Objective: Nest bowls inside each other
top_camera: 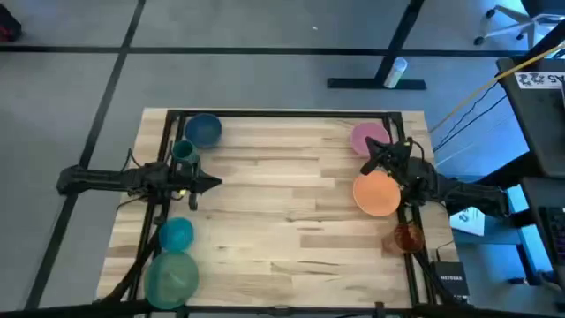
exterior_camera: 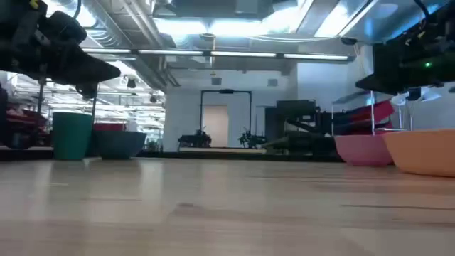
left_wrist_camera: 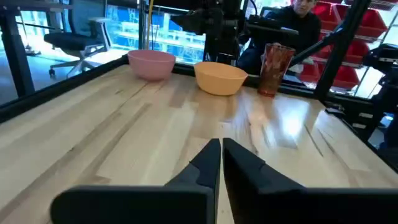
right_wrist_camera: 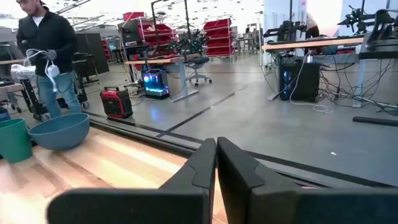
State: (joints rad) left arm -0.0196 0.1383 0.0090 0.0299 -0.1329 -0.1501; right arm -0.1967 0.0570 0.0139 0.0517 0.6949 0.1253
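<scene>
The right tool (top_camera: 365,168) is held closed and empty between the pink bowl (top_camera: 369,139) and orange bowl (top_camera: 377,193); the right arm is nearer both. The left tool (top_camera: 214,183), closed and empty, is positioned near the dark blue bowl (top_camera: 204,129).

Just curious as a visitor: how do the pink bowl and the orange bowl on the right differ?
The round pink plastic bowl looks smaller and sits nearer the table's far edge; the round orange plastic bowl looks wider and sits closer in, under the right hand. Both stand upright and apart.
</scene>
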